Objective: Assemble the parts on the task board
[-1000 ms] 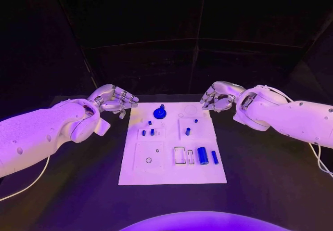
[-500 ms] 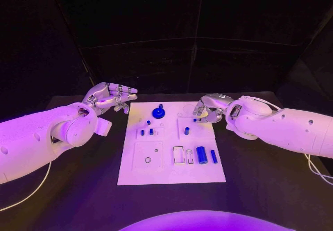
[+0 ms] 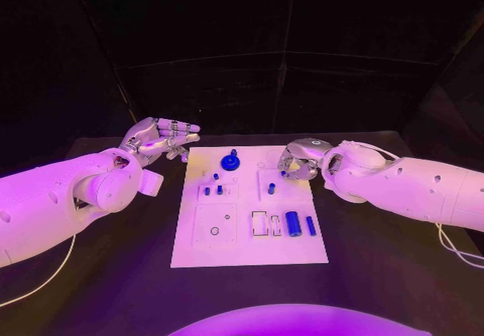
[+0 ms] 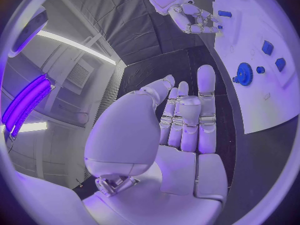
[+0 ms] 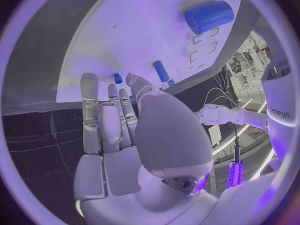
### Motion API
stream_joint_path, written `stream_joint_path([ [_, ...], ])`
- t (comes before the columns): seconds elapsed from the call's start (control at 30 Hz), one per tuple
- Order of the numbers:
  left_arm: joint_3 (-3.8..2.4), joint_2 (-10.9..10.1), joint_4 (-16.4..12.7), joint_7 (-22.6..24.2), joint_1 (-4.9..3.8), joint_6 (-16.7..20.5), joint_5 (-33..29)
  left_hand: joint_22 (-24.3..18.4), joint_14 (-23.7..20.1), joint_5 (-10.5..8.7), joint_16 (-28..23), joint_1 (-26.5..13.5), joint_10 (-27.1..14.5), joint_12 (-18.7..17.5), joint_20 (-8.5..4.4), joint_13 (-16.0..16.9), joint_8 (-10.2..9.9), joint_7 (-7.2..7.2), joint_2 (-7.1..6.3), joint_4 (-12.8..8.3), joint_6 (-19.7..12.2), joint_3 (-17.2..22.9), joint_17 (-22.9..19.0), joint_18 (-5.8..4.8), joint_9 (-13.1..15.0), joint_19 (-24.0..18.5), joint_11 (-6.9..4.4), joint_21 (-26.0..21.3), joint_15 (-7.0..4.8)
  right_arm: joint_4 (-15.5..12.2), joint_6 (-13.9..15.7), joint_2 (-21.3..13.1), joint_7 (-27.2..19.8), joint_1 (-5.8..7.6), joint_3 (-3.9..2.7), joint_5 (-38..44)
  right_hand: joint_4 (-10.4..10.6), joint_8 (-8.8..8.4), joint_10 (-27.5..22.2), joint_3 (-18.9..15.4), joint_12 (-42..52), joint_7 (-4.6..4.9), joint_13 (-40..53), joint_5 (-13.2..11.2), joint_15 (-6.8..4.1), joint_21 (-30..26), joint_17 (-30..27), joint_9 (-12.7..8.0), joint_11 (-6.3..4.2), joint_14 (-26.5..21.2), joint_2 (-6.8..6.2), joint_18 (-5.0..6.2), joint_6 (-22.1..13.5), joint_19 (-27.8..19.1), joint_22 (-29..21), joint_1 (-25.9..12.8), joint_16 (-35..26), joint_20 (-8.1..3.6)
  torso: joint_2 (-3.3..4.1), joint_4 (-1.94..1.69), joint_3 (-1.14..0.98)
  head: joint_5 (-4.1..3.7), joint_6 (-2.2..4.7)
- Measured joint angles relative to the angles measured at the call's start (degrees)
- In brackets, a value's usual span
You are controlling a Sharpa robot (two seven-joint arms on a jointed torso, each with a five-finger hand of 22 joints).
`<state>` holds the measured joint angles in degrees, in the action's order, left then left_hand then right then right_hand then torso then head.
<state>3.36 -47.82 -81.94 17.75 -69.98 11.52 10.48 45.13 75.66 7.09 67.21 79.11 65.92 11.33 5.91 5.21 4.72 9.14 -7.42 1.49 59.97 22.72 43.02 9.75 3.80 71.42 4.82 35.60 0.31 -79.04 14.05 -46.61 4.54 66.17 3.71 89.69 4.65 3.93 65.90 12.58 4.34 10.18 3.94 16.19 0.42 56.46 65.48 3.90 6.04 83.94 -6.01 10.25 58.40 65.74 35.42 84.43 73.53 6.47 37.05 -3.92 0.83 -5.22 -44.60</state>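
Note:
The white task board [image 3: 252, 245] lies in the middle of the table. A blue gear [image 3: 231, 163] stands near its far edge, with short blue pegs [image 3: 212, 190] and another peg [image 3: 271, 188] behind the middle. A large blue cylinder [image 3: 294, 224] and a thin one [image 3: 310, 225] lie at the right. My right hand [image 3: 303, 159] hovers over the board's far right part and holds nothing; its fingers [image 5: 100, 105] reach toward a small peg [image 5: 118, 78]. My left hand [image 3: 159, 140] hangs off the board's far left corner, fingers apart from the thumb, holding nothing.
Black table [image 3: 393, 252] surrounds the board on all sides. Several empty slots [image 3: 266, 225] and a recessed square with a small ring [image 3: 215, 231] sit in the board's near half. In the left wrist view the gear [image 4: 244, 74] and my right hand [image 4: 194, 17] appear.
My right hand has moved inward from beyond the board's far right corner to above its far right part. The left hand has risen a little.

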Motion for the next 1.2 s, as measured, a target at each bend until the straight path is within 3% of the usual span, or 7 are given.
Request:
stream_joint_path([
  [0.53, 0.03, 0.0, 0.0, 0.0, 0.02, -0.1, -0.4, -0.1, -0.2, 0.00, 0.0, 0.0, -0.3, 0.0, 0.00, 0.0, 0.0, 0.49, 0.00, 0.0, -0.5, 0.0, 0.0, -0.02, 0.0, 0.0, 0.33, 0.0, 0.21, 1.2, -1.4, 1.1, 0.6, -0.12, 0.00, 1.0, -0.8, 0.00, 0.3, 4.2, 0.3, -0.02, 0.0, -1.5, 0.00, 3.6, 1.8, 0.0, -0.26, 0.0, -0.23, 0.00, 0.4, 0.0, 3.9, 0.2, 2.0, 0.00, -0.10, 0.06, 0.04, 0.16, -0.22],
  [1.0, 0.03, 0.0, 0.0, 0.0, 0.03, -0.1, -0.4, -0.1, -0.2, 0.00, 0.0, 0.0, -0.4, 0.2, 0.00, 0.0, 0.0, 0.59, 0.00, 0.0, -0.6, 0.0, 0.0, -0.02, 0.0, 0.0, 0.41, 0.0, 0.21, 2.4, -2.7, 2.2, 1.1, -0.37, -0.19, 1.3, -1.1, 0.01, 1.6, 6.4, 0.5, -0.65, 0.0, -2.1, 0.00, 5.4, 2.7, 0.2, -0.72, 0.0, -0.23, 0.00, 1.4, 0.0, 6.1, 0.2, 3.0, 0.00, -0.12, 0.06, 0.04, 0.19, -0.28],
  [1.1, 0.03, -0.1, 0.0, 0.0, 0.03, -0.2, -0.4, -0.1, -0.2, 0.00, 0.0, 0.0, -0.4, 0.2, 0.00, 0.0, 0.0, 0.59, 0.00, 0.0, -0.6, 0.0, 0.0, -0.02, 0.0, 0.0, 0.41, -0.3, 0.21, 2.6, -2.8, 2.3, 1.2, -0.40, -0.24, 1.5, -1.3, 0.01, 2.0, 7.1, 0.8, -0.63, 0.0, -2.1, 0.00, 6.1, 2.7, 0.2, -0.74, 0.0, -0.21, -0.94, 1.9, 0.0, 6.8, 0.2, 3.0, 0.00, -0.11, 0.07, 0.03, 0.18, -0.32],
  [1.2, 0.04, -0.1, 0.0, 0.0, 0.03, -0.2, -0.4, -0.1, -0.2, 0.00, 0.0, 0.0, -0.4, 0.2, 0.00, 0.0, 0.0, 0.59, 0.00, 0.0, -0.6, 0.0, 0.0, -0.03, 0.0, 0.0, 0.41, -0.3, 0.21, 2.6, -2.8, 2.5, 1.3, -0.43, -0.28, 1.6, -1.4, 0.29, 2.4, 7.8, 1.0, -0.84, 0.1, -2.4, -0.01, 9.0, 1.6, 0.3, -1.11, 0.0, 0.15, -1.37, 2.5, 2.3, 11.1, -0.1, 2.7, -0.17, -0.11, 0.07, 0.03, 0.13, -0.41],
])
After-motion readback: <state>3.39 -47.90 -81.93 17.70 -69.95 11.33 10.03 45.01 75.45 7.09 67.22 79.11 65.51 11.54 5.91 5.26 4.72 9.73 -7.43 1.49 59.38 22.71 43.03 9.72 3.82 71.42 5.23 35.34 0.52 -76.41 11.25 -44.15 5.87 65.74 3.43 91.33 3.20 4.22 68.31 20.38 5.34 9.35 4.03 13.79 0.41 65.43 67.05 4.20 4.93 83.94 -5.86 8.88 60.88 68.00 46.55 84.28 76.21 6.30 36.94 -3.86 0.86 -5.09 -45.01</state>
